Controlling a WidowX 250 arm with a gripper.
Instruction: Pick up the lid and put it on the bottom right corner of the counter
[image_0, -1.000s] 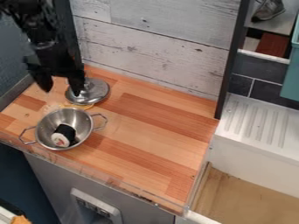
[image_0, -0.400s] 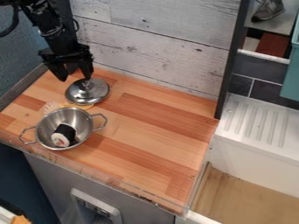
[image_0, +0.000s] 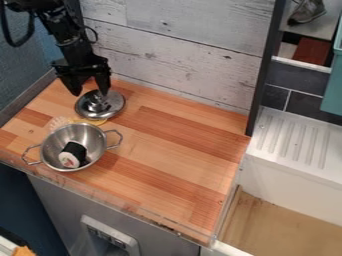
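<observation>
My gripper (image_0: 91, 93) hangs open at the back left of the counter, its two fingers spread and pointing down. One fingertip is just above the lid's knob, the other is off to the left near the rim. The round silver lid (image_0: 110, 107) lies knob up on the wooden counter (image_0: 175, 145), behind the metal pot. The counter's bottom right corner (image_0: 202, 231) is at the front, beside the sink.
A two-handled metal pot (image_0: 93, 138) with a sushi roll (image_0: 72, 155) in it stands at the front left. A yellow and clear brush-like item (image_0: 61, 122) lies between pot and lid. The sink (image_0: 290, 231) is at the right.
The gripper has moved right and, over the last moment, a little lower toward the lid. The lid and the pot have stayed where they were.
</observation>
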